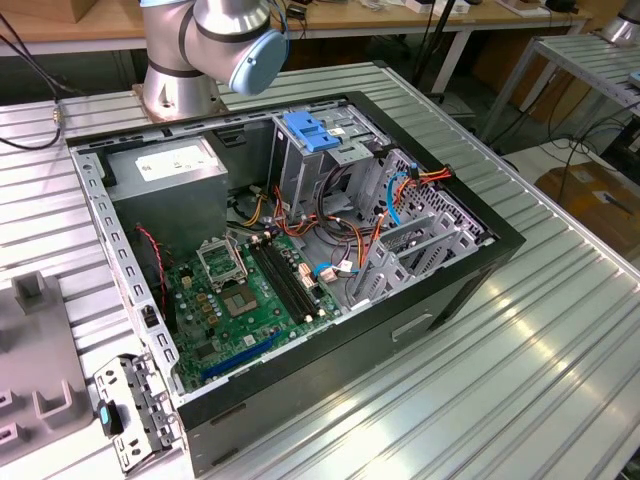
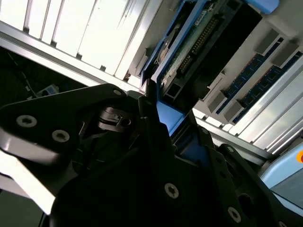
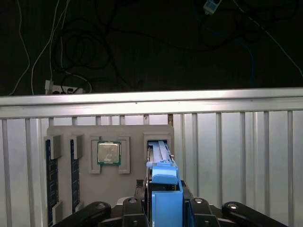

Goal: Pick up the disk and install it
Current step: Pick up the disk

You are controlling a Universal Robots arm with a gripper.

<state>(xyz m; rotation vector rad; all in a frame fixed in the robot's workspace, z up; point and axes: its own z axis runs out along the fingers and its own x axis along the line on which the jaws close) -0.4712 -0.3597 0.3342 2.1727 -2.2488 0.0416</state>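
In the exterior view the arm (image 1: 215,45) is running out past the upper edge, and a grey moulded block (image 1: 30,370) is being cut off at the exterior view's left. In the first wrist view the pincer (image 3: 164,201) is hiding the near part of the disk (image 3: 163,172) and the near rim of the parts tray (image 3: 135,135). In the second wrist view its dark body is masking much of the disk, leaving their contact out of sight.

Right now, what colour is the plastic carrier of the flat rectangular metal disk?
The disk's plastic carrier is bright blue; best in the first wrist view.
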